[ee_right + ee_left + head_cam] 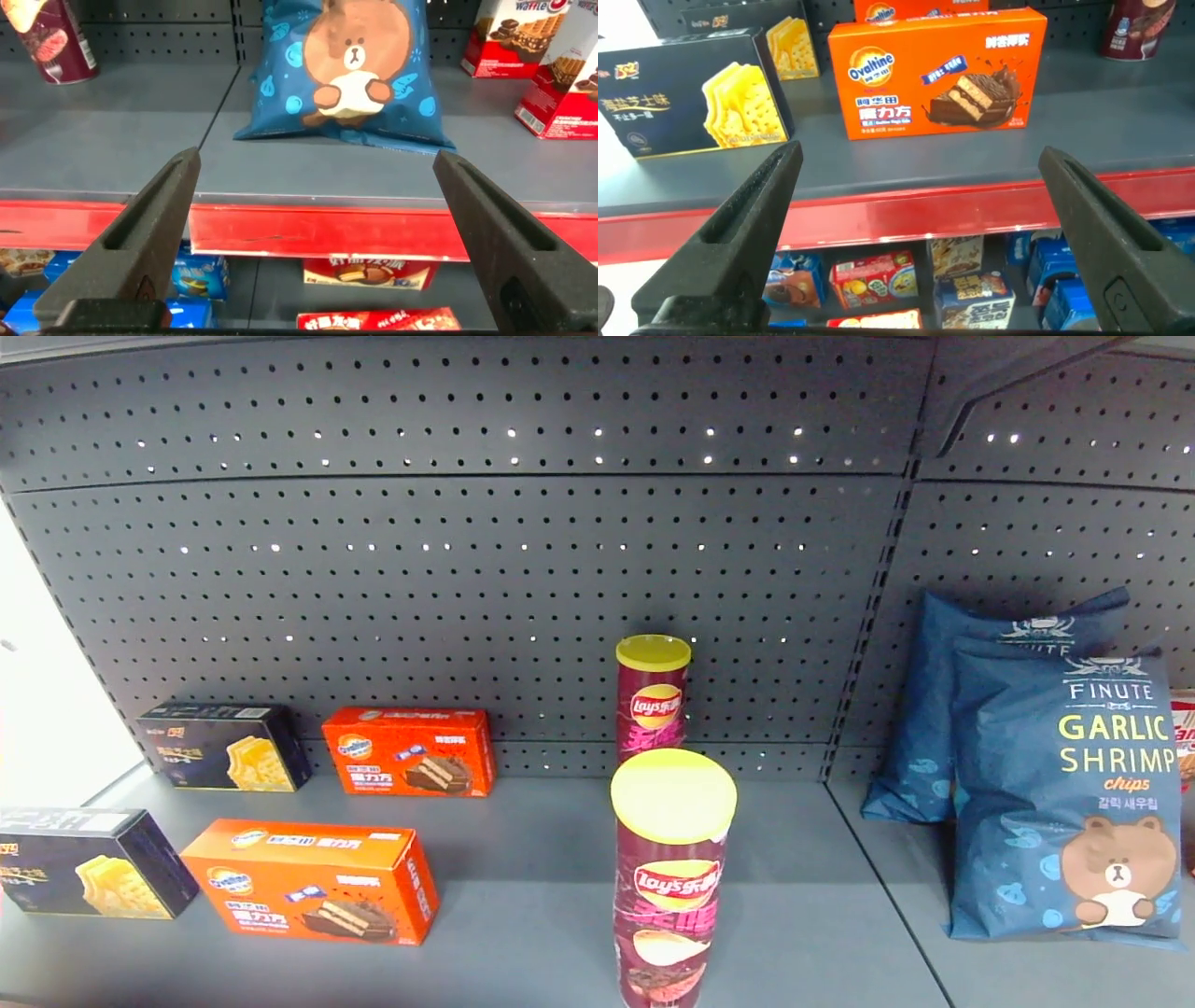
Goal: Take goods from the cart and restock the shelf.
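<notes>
On the grey shelf (523, 859) stand two orange snack boxes (313, 880) (411, 750), two black cracker boxes (89, 861) (224, 746), two chip cans (670, 877) (653, 697) one behind the other, and blue shrimp-chip bags (1064, 803). My left gripper (920, 154) is open and empty just in front of the shelf's red edge (906, 210), facing the front orange box (938, 73). My right gripper (316, 157) is open and empty too, before the same shelf, facing the blue bag (346, 70).
A perforated back panel (467, 597) closes the shelf behind. Bare shelf lies between the orange boxes and the cans. Red wafer boxes (551, 56) stand beside the blue bag. A lower shelf holds several packed snacks (878, 280) (369, 273).
</notes>
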`<state>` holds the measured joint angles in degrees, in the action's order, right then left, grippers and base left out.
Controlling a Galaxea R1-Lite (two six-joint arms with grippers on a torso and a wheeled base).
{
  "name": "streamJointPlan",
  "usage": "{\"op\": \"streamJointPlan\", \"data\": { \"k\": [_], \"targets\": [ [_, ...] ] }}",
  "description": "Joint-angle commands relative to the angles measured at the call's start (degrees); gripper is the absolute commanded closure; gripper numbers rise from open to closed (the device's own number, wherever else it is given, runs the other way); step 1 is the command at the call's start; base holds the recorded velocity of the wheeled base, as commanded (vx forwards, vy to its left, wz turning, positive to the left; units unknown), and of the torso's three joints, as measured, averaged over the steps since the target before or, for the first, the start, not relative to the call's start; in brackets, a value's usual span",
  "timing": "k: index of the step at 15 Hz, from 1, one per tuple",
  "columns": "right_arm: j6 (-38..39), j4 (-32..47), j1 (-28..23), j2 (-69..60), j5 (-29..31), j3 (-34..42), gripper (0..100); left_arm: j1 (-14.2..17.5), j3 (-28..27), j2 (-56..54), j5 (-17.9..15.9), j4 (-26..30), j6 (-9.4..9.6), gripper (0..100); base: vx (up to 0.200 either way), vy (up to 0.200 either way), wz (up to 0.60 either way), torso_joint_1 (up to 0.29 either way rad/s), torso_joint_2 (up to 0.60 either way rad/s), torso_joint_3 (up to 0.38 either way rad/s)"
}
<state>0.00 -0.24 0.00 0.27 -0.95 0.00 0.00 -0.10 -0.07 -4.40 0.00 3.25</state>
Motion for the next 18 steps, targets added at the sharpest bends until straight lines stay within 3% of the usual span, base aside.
{"op": "streamJointPlan", "data": {
  "k": [1, 18],
  "targets": [
    [0.0, 0.0, 0.0, 0.1, 0.0, 0.0, 0, 0.0, 0.0, 0.1, 0.0, 0.0, -0.18, 0, 0.0, 0.0, 0.0, 0.0, 0.0, 0.0],
    [0.0, 0.0, 0.0, 0.2, 0.0, 0.0, 0, 0.1, 0.0, 0.1, 0.0, 0.0, -0.27, 0, 0.0, 0.0, 0.0, 0.0, 0.0, 0.0]
  ]
}}
